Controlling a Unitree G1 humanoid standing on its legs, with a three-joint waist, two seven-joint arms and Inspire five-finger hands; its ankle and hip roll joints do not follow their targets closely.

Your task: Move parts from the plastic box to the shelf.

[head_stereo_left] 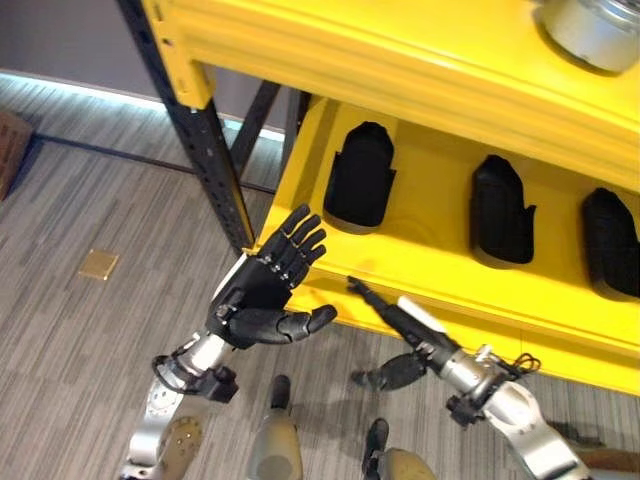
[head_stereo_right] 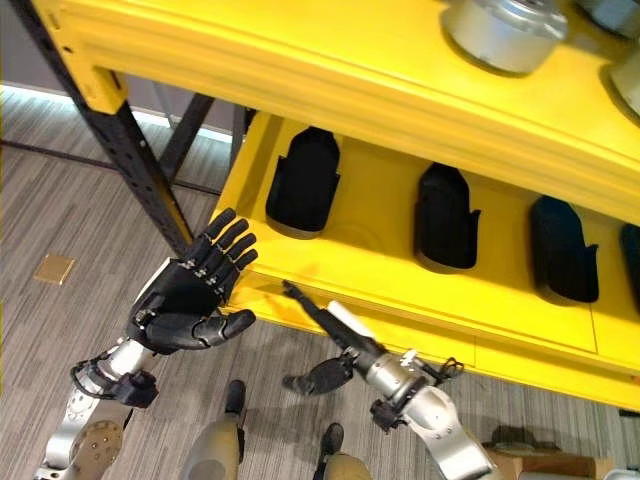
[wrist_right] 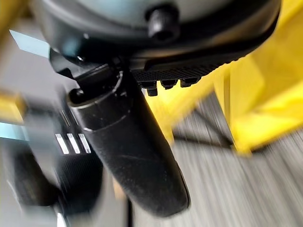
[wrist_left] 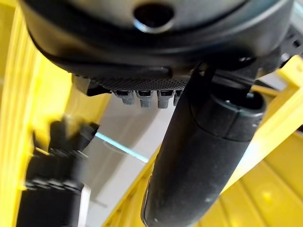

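1. In front of the yellow shelf [head_stereo_left: 420, 250], in the left eye view, the left hand [head_stereo_left: 265, 290] hovers with its fingers spread and straight, holding nothing, near the shelf's near left corner. The right hand [head_stereo_left: 400, 320] reaches toward the shelf's near edge, fingers extended, also empty. Black parts [head_stereo_left: 360, 175] already sit upright in a row on the lower level, and a silver part [head_stereo_left: 590, 30] rests on the upper level at far right.
2. In the right eye view the same hands appear; the plastic box is out of frame.
3. In the left wrist view the thumb [wrist_left: 199, 156] stands relaxed, with nothing gripped.
4. In the right wrist view the thumb [wrist_right: 132, 156] is likewise free.
5. My judgement: a placing step is over; next the hands must return to the box for another part.
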